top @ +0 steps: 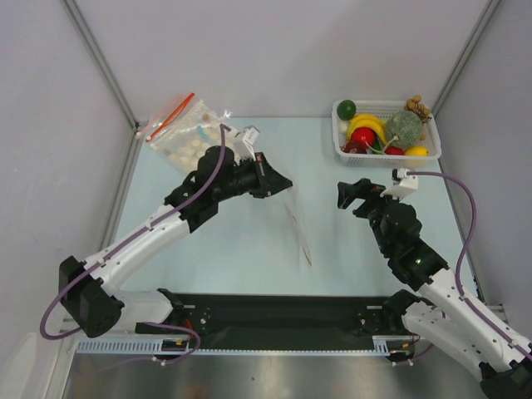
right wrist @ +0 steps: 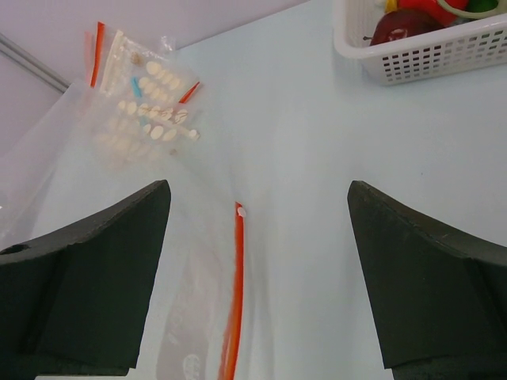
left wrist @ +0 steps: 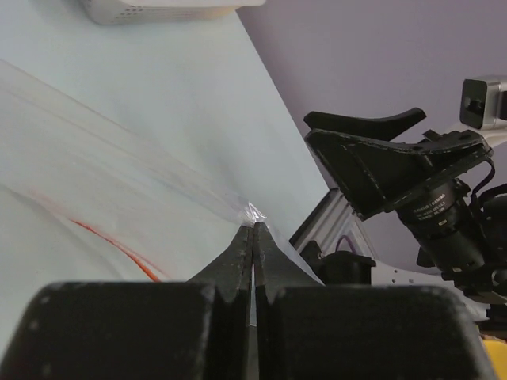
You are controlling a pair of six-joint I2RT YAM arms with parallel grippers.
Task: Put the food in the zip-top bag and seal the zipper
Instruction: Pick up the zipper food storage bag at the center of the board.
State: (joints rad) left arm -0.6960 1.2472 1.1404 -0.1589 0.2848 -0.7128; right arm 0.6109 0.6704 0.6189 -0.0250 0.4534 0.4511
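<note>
**Current state.** The left gripper (left wrist: 253,226) has its jaws pressed together on one corner of the small clear plastic zip-top bag (top: 297,224), at the centre of the top view. From there the film runs down and to the right. It ends at the thin straight red plastic zipper (right wrist: 236,301), which lies lower centre in the right wrist view. The right gripper (right wrist: 257,198) has its jaws wide apart and holds nothing; it faces the zipper end. The food sits in the white perforated plastic basket (top: 382,154) at upper right and none has been bagged. It comprises a rough grey-green ball (top: 404,126), a shiny red round fruit (top: 363,137), a dark green ball (top: 347,108) and a dark red piece (right wrist: 404,24).

**Procedure (judged).**
1. Keep the left clamp firm, as the pinched area of film is small and may slip.
2. Bring the right gripper to the mouth edge beside the zipper and part the lips before fetching food.
3. Avoid pinching both layers together.

**Not determinable.**
- Whether the zipper is open or sealed.
- The bag's outline, which is faint against the pale blue-green table (top: 208,249).
- Whether the bag rests on the surface or hangs.
- The basket's full contents, since both wrist views crop it.
</note>
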